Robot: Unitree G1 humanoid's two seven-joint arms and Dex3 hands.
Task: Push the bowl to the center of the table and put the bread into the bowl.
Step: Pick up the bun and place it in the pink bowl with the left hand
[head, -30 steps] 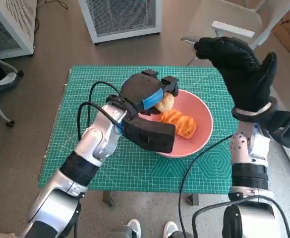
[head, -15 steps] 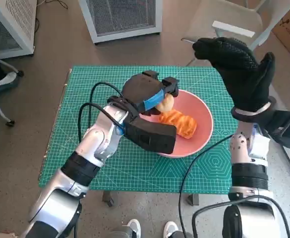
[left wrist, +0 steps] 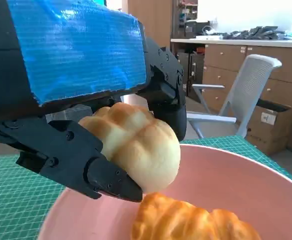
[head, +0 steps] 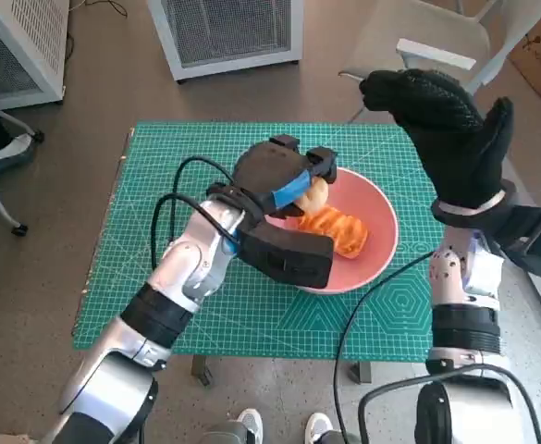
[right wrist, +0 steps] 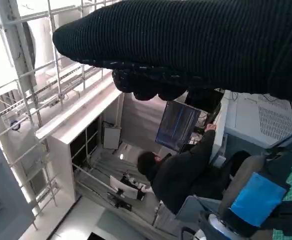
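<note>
Bread roll point(left wrist: 136, 145) in left hand point(head: 275, 176), over pink bowl point(head: 376, 242).

Grey-brown floor point(head: 67, 157), white mesh-fronted cabinets point(head: 228, 32) beyond the table, pale chair point(head: 427, 42) behind, wooden drawers point(left wrist: 240, 60) under a counter, seated person point(right wrist: 185, 172) facing a monitor point(right wrist: 178, 125)

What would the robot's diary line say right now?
left hand: holds pale bun over pink bowl | orange bread: in bowl | right hand: raised, empty
</note>
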